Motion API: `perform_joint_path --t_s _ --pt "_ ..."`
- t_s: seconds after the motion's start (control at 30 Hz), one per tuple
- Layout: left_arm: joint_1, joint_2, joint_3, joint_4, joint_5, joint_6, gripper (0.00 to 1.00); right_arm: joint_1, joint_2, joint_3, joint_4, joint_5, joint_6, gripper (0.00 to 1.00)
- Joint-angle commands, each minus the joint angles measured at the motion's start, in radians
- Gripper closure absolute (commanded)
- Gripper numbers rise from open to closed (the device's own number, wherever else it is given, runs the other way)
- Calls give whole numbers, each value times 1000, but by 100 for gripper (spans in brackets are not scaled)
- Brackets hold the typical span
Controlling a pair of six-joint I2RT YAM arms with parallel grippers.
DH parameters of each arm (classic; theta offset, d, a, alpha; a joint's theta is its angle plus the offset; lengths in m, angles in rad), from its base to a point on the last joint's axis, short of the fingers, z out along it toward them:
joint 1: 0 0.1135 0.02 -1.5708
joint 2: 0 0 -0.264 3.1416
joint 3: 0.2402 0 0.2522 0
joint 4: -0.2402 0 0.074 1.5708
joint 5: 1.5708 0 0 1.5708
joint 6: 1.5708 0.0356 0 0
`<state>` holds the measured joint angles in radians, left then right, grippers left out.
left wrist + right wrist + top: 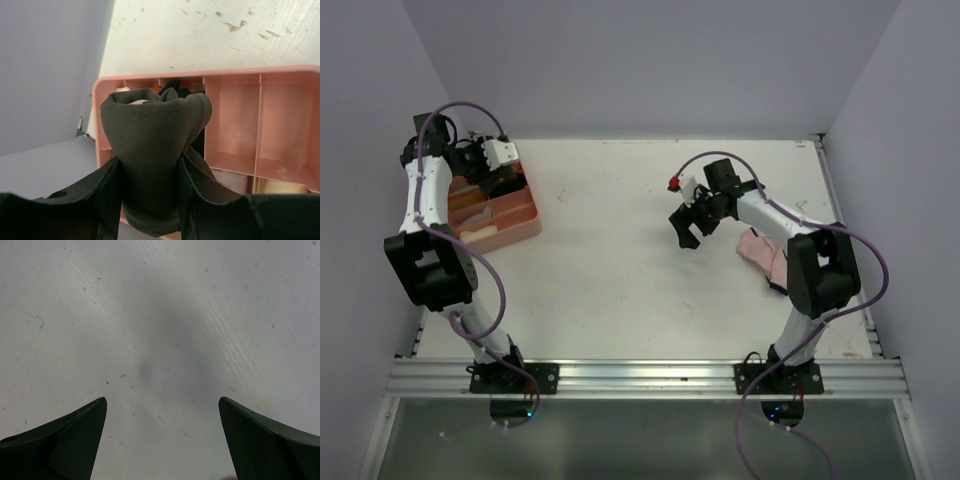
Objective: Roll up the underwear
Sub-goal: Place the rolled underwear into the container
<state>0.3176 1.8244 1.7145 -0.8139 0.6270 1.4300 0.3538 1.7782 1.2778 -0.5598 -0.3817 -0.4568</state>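
My left gripper (150, 161) is shut on a rolled dark olive-brown underwear (155, 130), whose bunched top stands up between the fingers. It hangs over the left end of the pink compartment tray (260, 72). From above, the left gripper (503, 178) is over the tray's far part. A pale pink underwear (757, 248) lies flat on the table beside the right arm, partly hidden under it. My right gripper (685, 232) hovers left of that garment, wide open. In its wrist view the right gripper (162, 402) has only bare white table between its fingers.
The pink tray (525, 228) stands at the table's left side, with pale and orange cloth showing in some compartments (235, 177). A grey wall runs close along the tray's left. The table's raised metal edge (830, 180) runs down the right side.
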Motion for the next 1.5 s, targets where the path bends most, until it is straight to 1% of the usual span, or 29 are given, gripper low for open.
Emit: perform_joint_path --t_s 0.0,0.07,0.13,0.17,0.2,0.37,0.53,0.6,0.67,0.8,0.83,0.87,0.97,1.0,1.27,1.47 --pt "0 22 -19 18 1 17 100 -1 32 70 -15 29 -20 1" --pt "0 38 -29 22 -10 24 100 -1 38 86 -18 38 -28 1" --pt "0 29 -62 77 -22 20 100 -1 50 95 -25 38 -29 1" --pt "-5 24 -102 91 -29 36 100 1 53 100 -31 41 -34 1" --pt "-9 16 -121 128 -33 40 100 -1 56 109 -35 41 -36 1" --pt "-37 -4 -228 208 -58 46 100 -1 70 120 -54 52 -46 1" --pt "-51 1 -291 226 -76 66 100 1 67 118 -66 64 -62 1" --pt "-55 7 -299 240 -81 60 100 -1 64 117 -68 64 -63 1" --pt "-55 15 -288 248 -79 35 100 -1 64 111 -71 61 -63 1" --pt "-57 36 -256 237 -84 33 100 -1 63 95 -65 61 -63 1" --pt "-58 41 -251 255 -96 9 100 -1 64 97 -68 60 -63 1" --pt "-60 41 -234 306 -105 -56 100 -1 66 101 -72 61 -65 1" --pt "-58 26 -234 393 -156 -129 100 -1 69 100 -77 69 -71 1" --pt "-60 9 -240 456 -168 -135 100 -1 69 100 -78 70 -72 1" --pt "-66 -14 -294 479 -138 -88 100 -1 75 98 -86 75 -79 1" --pt "-112 -39 -437 512 -130 -51 100 -1 73 91 -86 92 -80 1"
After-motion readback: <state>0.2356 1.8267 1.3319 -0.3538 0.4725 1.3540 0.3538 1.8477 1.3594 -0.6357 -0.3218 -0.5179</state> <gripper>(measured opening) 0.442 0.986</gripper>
